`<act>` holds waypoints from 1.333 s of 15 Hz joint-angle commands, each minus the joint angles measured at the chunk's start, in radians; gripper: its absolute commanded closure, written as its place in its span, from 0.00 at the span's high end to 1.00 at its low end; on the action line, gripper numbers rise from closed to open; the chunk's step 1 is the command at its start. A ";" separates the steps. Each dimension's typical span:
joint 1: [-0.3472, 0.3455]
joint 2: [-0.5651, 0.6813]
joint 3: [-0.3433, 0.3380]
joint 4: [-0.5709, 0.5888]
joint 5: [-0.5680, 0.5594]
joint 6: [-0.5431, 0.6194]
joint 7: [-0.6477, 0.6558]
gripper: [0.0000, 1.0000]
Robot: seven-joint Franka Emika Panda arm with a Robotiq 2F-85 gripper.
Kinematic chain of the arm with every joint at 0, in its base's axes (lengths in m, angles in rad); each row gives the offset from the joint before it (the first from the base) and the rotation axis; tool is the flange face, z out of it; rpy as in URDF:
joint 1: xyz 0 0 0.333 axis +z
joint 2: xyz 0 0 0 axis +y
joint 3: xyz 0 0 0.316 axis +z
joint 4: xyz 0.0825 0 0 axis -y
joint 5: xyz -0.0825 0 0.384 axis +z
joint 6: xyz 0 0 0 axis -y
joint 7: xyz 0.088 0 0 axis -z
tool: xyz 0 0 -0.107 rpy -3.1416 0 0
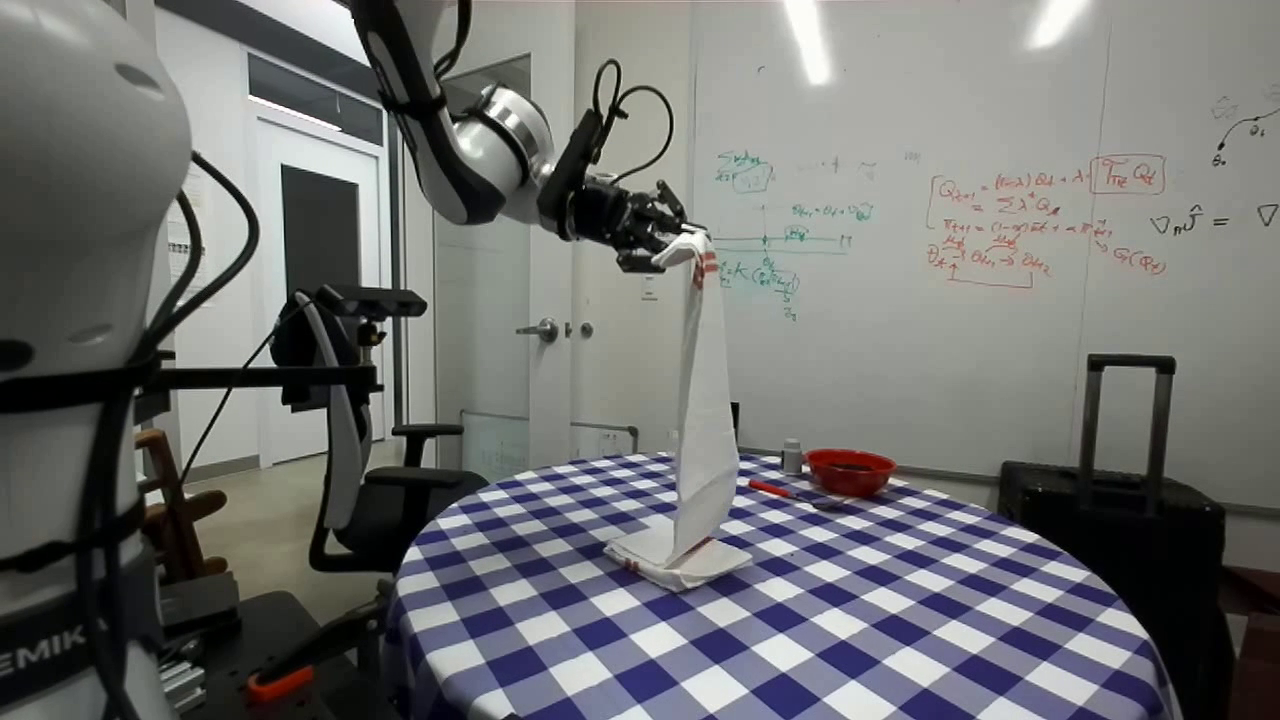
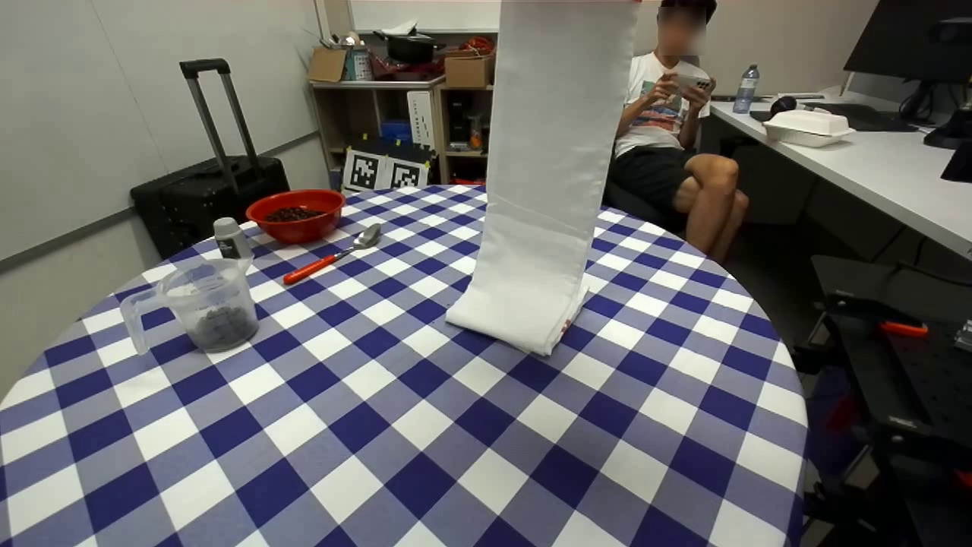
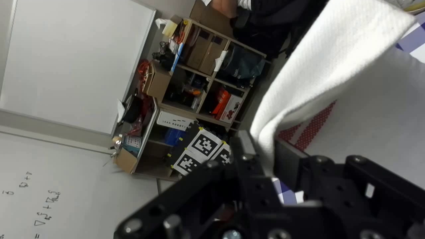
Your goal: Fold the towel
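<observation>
In an exterior view we count one gripper (image 1: 670, 241), clamped on the upper end of one towel (image 1: 706, 420), which hangs down to folded layers lying on one checkered tablecloth (image 1: 800, 640). On the same cloth, apart from the towel, we note one bowl (image 1: 850, 484), one spoon (image 1: 774, 489) and one bottle (image 1: 792, 458); off it are one suitcase (image 1: 1110, 560) and one chair (image 1: 400, 510). In an exterior view we find one jug (image 2: 194, 292) as well, near the bottle, while the towel hangs before one shelf (image 2: 380, 84) and hides part of it. One seated person (image 2: 657, 128) holds one phone (image 2: 690, 80), and one white box (image 2: 809, 126) rests on one desk (image 2: 896, 163). In the wrist view we see two fingers (image 3: 246, 144) pressed on the towel, two red stripes (image 3: 314, 126) just beside the grip, and three markers (image 3: 204, 144), one partly covered by the gripper.
</observation>
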 commanded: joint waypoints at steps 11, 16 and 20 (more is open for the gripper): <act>0.027 0.297 0.009 0.225 0.182 0.022 -0.065 0.04; 0.040 0.356 0.007 0.233 0.358 0.057 -0.070 0.04; 0.062 0.382 0.010 0.251 0.467 0.082 -0.073 0.04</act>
